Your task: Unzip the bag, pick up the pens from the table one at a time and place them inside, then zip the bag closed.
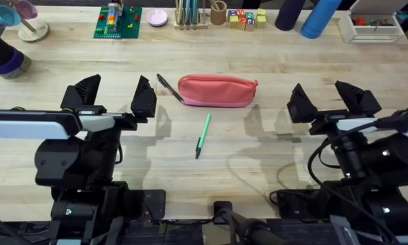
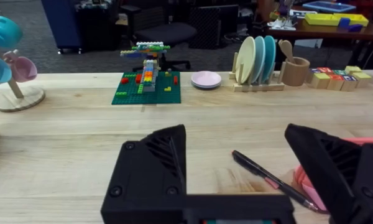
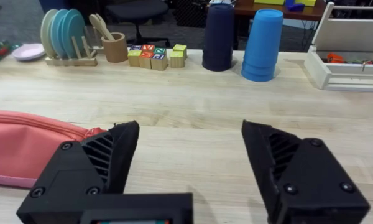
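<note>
bag [image 1: 217, 91]: salmon-pink pouch, lying lengthwise mid-desk [image 1: 272, 170], between my two grippers, a bit toward the far edge. Zipper looks closed in right wrist view, can't confirm full length.
black pen [image 1: 170, 88]: flat on desk, diagonal, at bag's left end, touching or just beside it, can't tell which. Left wrist cam shows it running between my left fingers' line of sight toward the bag.
green pen [image 1: 202, 135]: flat on desk, nearer my edge than the bag, just apart from it, dark tip pointing toward near edge.
L gripper [image 1: 115, 95]: fingers spread wide, nothing between them. Sits left of the black pen, near it, not touching.
R gripper [image 1: 333, 99]: fingers spread wide, holding nothing. Right of the bag's right end, clear gap between.
both arms: low over desk, bases at near edge, grippers pointing toward far edge.
far edge clutter: lego plate [image 1: 117, 22], pink dish [image 1: 157, 18], rack w/ teal plates [image 2: 256, 61], wooden cup [image 1: 219, 12], letter blocks [image 1: 245, 19], dark navy cup stack [image 3: 219, 38], blue cup stack [image 3: 262, 43], white tray [image 1: 369, 27] at far right corner, mug tree [image 1: 28, 19] at far left corner.
</note>
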`<action>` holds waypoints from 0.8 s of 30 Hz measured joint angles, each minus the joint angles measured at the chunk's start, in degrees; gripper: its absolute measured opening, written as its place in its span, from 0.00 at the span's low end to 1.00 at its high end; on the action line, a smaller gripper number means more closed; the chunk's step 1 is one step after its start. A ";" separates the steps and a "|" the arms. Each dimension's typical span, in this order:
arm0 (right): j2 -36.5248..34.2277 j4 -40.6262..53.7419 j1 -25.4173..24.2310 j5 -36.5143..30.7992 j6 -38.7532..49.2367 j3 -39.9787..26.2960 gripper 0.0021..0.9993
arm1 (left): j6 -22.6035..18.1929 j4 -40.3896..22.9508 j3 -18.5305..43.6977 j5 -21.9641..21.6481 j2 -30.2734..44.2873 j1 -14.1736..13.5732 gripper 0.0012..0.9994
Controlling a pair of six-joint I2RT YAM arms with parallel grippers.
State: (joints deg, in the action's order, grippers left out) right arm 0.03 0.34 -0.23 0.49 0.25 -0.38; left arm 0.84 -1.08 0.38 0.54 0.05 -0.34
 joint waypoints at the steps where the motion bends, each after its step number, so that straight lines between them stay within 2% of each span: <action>1: 0.00 0.00 0.00 0.00 0.00 0.00 1.00 | 0.00 0.00 0.00 0.00 0.00 0.00 0.99; 13: -0.04 1.11 0.00 -0.09 0.05 -0.17 1.00 | 0.00 0.08 0.00 0.00 0.00 0.00 1.00; 18: -0.04 0.76 0.00 -0.06 -0.12 -0.17 1.00 | 0.00 2.88 0.11 0.05 0.00 0.00 0.99; 20: -0.04 0.84 0.00 -0.07 -1.21 -0.20 1.00 | 0.00 0.81 0.52 0.03 0.00 0.00 0.99; 24: -0.15 2.94 -0.02 -0.04 -3.63 -1.33 1.00 | 0.00 -8.67 4.78 -0.15 0.78 0.00 0.99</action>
State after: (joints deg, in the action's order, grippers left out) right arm -0.12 3.28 -0.25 0.45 -3.38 -1.71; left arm 0.84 -9.75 5.16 0.38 0.84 -0.34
